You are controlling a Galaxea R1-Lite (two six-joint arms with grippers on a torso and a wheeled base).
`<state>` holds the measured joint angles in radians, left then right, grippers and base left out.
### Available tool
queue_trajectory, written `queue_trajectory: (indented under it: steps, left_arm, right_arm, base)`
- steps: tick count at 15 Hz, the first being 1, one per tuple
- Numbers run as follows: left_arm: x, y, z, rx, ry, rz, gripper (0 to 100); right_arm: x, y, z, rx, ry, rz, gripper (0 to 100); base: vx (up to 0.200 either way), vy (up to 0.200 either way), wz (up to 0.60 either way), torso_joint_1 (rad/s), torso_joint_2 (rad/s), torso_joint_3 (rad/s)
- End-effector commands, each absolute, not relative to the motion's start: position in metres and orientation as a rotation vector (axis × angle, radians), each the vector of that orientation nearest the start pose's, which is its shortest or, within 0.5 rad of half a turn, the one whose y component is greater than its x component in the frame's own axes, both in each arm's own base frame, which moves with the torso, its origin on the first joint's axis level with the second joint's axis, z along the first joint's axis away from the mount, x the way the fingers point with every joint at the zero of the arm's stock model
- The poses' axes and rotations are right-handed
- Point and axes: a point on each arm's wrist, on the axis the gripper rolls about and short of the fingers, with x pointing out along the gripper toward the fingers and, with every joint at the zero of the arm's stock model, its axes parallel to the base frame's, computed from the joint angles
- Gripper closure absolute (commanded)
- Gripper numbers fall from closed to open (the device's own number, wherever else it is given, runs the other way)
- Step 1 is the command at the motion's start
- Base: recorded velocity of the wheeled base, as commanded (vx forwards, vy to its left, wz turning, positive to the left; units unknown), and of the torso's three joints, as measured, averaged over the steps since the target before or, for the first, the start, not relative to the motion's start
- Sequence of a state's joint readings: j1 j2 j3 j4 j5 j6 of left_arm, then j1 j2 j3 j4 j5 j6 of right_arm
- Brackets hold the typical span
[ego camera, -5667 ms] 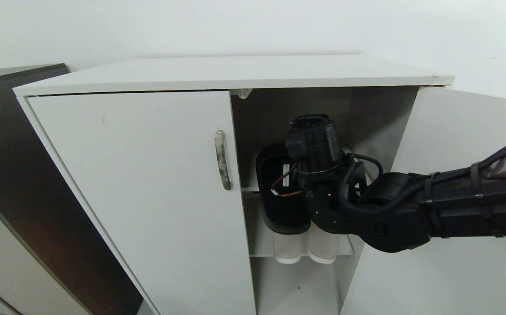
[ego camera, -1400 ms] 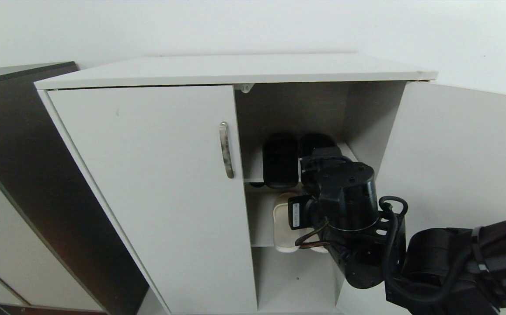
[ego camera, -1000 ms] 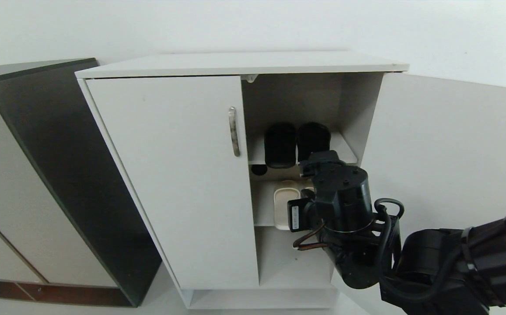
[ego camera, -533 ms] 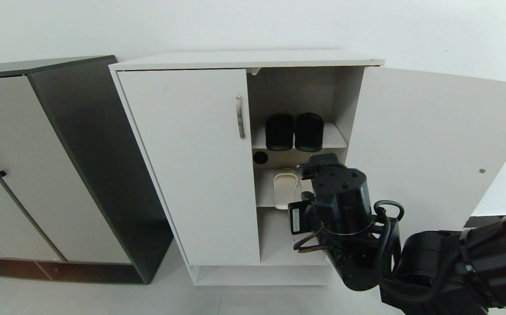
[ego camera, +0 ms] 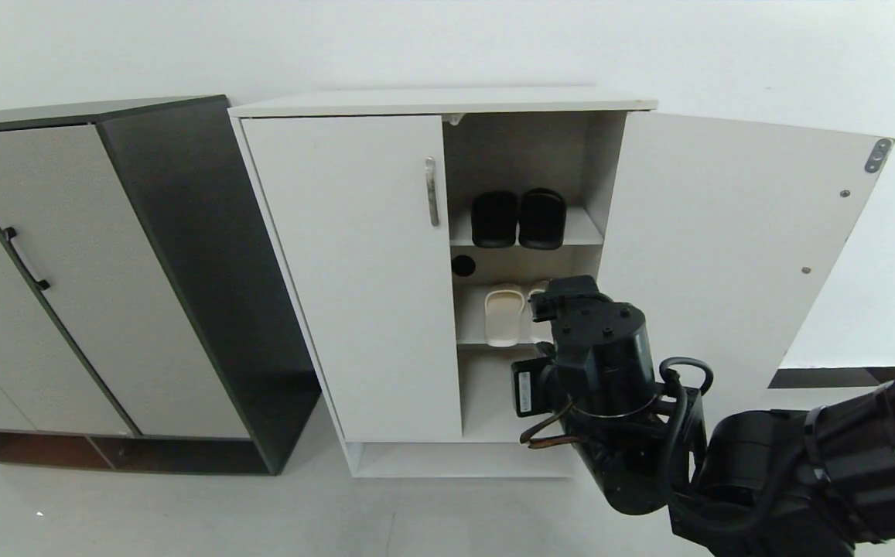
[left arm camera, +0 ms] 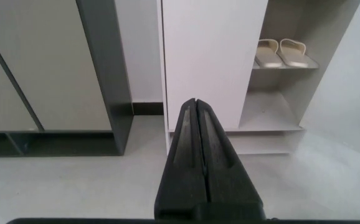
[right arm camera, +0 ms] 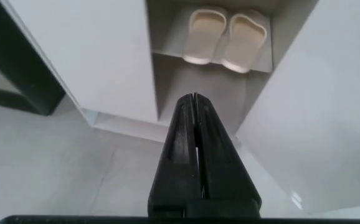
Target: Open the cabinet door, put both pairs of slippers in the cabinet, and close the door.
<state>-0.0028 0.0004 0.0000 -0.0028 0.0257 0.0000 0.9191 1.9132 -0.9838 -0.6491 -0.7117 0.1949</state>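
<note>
Two pairs of slippers lie inside the white cabinet [ego camera: 447, 102]. The black slippers [ego camera: 518, 219] sit side by side on the upper shelf, and the cream slippers [ego camera: 504, 316] are on the shelf at their 6 o'clock. The right door [ego camera: 725, 247] stands wide open at 3 o'clock of the opening. The left door [ego camera: 354, 271], at 9 o'clock, is closed, with its metal handle [ego camera: 432, 192] upright by the inner edge. The right hand [right arm camera: 195, 98] is clenched on nothing, fingers pressed flat together, in front of the open bay and apart from the cream pair. The left hand [left arm camera: 195, 102] is likewise clenched and empty, facing the closed door from well back. A dark cabinet [ego camera: 184, 255] stands at 9 o'clock of the white one.
</note>
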Motion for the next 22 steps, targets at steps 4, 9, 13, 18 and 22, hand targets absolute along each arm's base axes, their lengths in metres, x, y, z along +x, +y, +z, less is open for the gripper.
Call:
queue_trajectory:
  steps: [4, 9, 13, 18, 22]
  left_arm:
    - [-0.0228, 0.0006, 0.0758, 0.000, -0.003, 0.025, 100]
    - [-0.0228, 0.0007, 0.0758, -0.002, -0.003, 0.023, 100]
    - [-0.0228, 0.0007, 0.0758, -0.002, -0.003, 0.023, 100]
    - [-0.0228, 0.0007, 0.0758, -0.002, -0.003, 0.023, 100]
    - [-0.0227, 0.0007, 0.0758, -0.002, -0.002, 0.023, 100]
  right_arm:
    - [0.2293, 0.2781, 0.1589, -0.013, 0.207, 0.190, 100]
    - [0.2283, 0.2769, 0.1524, -0.026, 0.141, 0.211, 100]
    - [0.2297, 0.2769, 0.1502, -0.034, 0.135, 0.209, 100]
    - [0.2298, 0.2771, 0.1497, -0.035, 0.136, 0.209, 100]
    - [0.2299, 0.2773, 0.1491, -0.036, 0.137, 0.209, 100]
  base:
    - [0.000, 0.000, 0.00, 0.000, 0.00, 0.000]
    - [0.000, 0.000, 0.00, 0.000, 0.00, 0.000]
    - [0.000, 0.000, 0.00, 0.002, -0.03, -0.034]
    - [0.000, 0.000, 0.00, 0.034, -0.32, -0.338]
    - [0.000, 0.000, 0.00, 0.084, -0.49, -0.347]
